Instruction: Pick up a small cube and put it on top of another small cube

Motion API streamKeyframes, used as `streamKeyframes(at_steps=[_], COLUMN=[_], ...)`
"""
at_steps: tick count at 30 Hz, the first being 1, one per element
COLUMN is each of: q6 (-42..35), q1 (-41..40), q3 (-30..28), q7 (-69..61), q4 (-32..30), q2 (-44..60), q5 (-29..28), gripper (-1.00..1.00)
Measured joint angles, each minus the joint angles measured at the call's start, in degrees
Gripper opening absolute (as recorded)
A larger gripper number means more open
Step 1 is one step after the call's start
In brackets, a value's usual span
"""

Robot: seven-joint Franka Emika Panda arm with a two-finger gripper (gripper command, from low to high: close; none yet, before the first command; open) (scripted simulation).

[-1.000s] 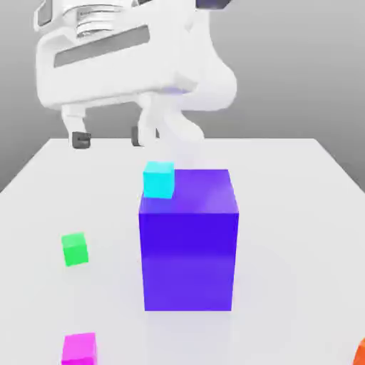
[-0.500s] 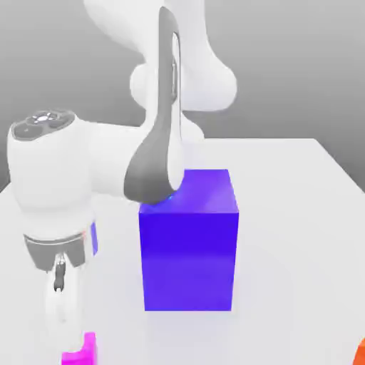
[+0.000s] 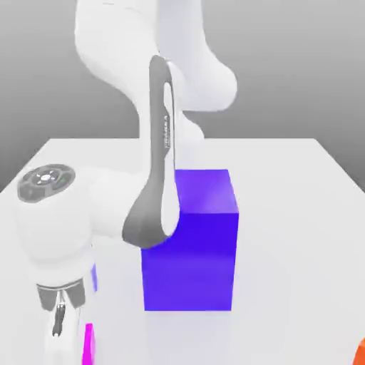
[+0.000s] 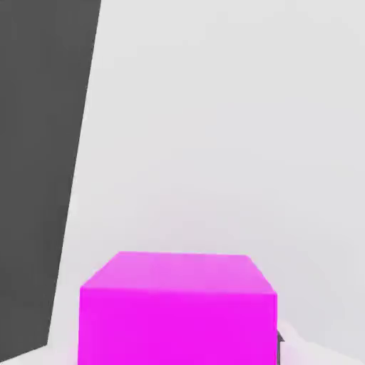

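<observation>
Can make out just a narrow strip of the magenta cube (image 3: 88, 346) low in the exterior view, beside the gripper (image 3: 63, 346), with the rest hidden or cut off by the frame. Cut off low in the exterior view, too, at its right: an orange thing (image 3: 361, 353). Partly covered by the arm (image 3: 158, 157): the blue block (image 3: 191, 264). Can barely see the fingertips in the hand view, with just a dark sliver (image 4: 280, 347) against one side of the magenta cube. Closed on the magenta cube, with no wide opening left. Lying between the fingers, above the white table (image 4: 214, 128), or on it; cannot tell which.
</observation>
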Motion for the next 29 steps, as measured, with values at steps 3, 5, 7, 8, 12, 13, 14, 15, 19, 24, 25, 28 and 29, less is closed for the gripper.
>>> streamKeyframes(at_steps=[3, 5, 7, 8, 12, 13, 14, 15, 19, 24, 25, 28, 29], q6=[-0.5, -0.5, -0.3, -0.3, 0.0, 0.1, 0.1, 0.1, 1.8, 11.1, 13.1, 15.0, 15.0], q1=[-1.7, -2.8, -4.0, -5.2, -11.3, -12.6, -14.0, -15.6, -21.7, -20.7, -20.1, -19.6, -19.3], q3=[-2.4, -4.4, -6.4, -7.2, -9.1, -9.2, -9.3, -9.4, -9.2, -9.7, -9.4, -8.7, -8.7], q7=[2.7, 5.2, 8.3, 10.1, 18.4, 20.7, 23.0, 25.3, 32.5, 30.1, 28.7, 27.1, 27.1], q4=[-5.2, -9.0, -12.8, -14.8, -22.5, -24.4, -26.3, -28.2, -34.2, -34.5, -34.4, -34.3, -34.3], q2=[-5.5, -9.2, -13.0, -14.9, -22.6, -24.6, -26.5, -28.5, -32.8, -23.7, -21.6, -19.5, -19.5], q5=[1.1, 1.3, 0.7, 0.1, -4.2, -5.5, -6.9, -8.4, -12.8, -8.5, -6.5, -4.1, -4.1], gripper=[-1.00, -1.00, -1.00, -1.00, -1.00, -1.00, -1.00, -1.00, -1.00, -1.00, -1.00, 1.00, 1.00])
